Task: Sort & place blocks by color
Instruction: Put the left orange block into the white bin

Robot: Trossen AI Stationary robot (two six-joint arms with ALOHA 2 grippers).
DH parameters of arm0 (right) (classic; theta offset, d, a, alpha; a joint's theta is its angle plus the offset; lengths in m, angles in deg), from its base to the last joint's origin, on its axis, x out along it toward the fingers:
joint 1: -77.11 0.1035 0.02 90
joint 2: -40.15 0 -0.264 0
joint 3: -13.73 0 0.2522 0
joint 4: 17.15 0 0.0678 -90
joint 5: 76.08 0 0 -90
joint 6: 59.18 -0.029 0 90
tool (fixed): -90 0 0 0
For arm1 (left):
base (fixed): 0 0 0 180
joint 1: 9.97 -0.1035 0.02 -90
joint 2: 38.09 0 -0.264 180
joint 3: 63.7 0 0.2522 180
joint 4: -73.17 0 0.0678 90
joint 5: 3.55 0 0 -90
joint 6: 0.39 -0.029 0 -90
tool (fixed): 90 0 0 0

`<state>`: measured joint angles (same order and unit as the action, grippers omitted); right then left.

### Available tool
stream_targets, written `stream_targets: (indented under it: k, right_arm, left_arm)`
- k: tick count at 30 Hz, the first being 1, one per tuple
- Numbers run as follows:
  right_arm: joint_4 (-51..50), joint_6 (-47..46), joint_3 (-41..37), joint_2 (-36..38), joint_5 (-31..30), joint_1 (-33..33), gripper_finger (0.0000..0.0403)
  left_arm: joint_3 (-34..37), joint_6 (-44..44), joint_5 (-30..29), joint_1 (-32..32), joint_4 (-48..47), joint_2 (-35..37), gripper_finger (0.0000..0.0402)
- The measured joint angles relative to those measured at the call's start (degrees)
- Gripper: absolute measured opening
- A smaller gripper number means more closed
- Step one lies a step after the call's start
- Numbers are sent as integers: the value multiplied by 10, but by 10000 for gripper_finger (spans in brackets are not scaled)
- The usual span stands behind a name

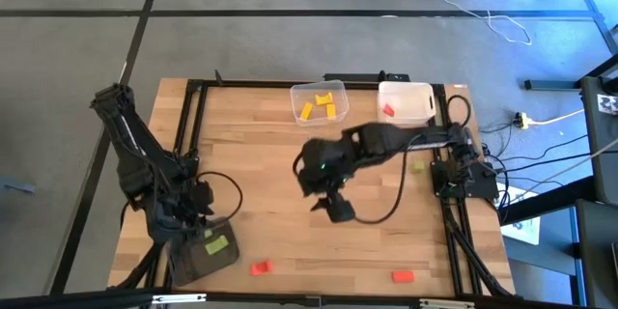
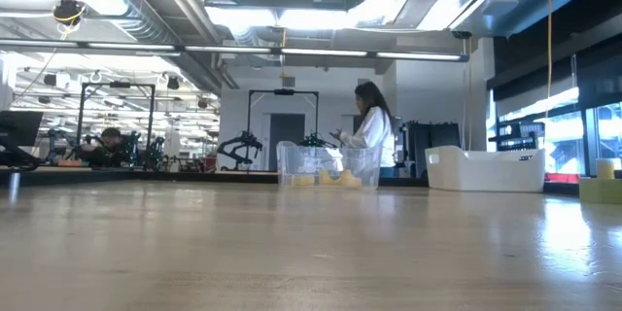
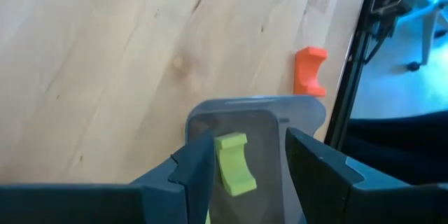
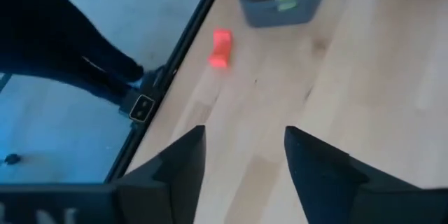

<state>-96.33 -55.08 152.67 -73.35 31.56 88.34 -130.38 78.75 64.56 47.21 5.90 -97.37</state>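
Overhead, right gripper [image 1: 328,203] hovers mid-table, fingers apart, empty. From it, far side: yellow blocks [image 1: 322,105] in clear bin [image 1: 295,94], red block [image 1: 388,110] in white bin [image 1: 428,92]. Near side: two loose red blocks [image 1: 259,267] await sorting.

Left wrist view: left gripper [image 3: 250,171], fingers parted and empty, over grey bin [image 3: 304,108] holding green block [image 3: 233,162].

Bright ceiling lights [image 2: 292,15], tabletop [image 2: 311,253] glare, blurred wrist views
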Motion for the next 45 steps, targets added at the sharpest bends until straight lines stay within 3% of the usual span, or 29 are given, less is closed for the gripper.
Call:
stream_targets:
  k: [8, 14, 22, 29, 45]
  right_arm:
    - [66, -32, 0, -73, -3, 37, 244]
    - [159, -35, 0, -140, -57, 66, 248]
    - [327, -40, 0, -215, -80, 98, 249]
    - [348, -41, 0, -262, -145, 119, 249]
    - [401, -69, 0, -333, -146, 140, 249]
  left_arm:
    - [0, -28, -34, 0, -17, 23, 163]
    - [0, -60, -50, 3, -52, 57, 163]
    - [0, -89, -52, 36, -64, 118, 163]
    - [0, -108, -55, 45, -65, 147, 163]
    - [0, -107, -55, 45, -78, 151, 163]
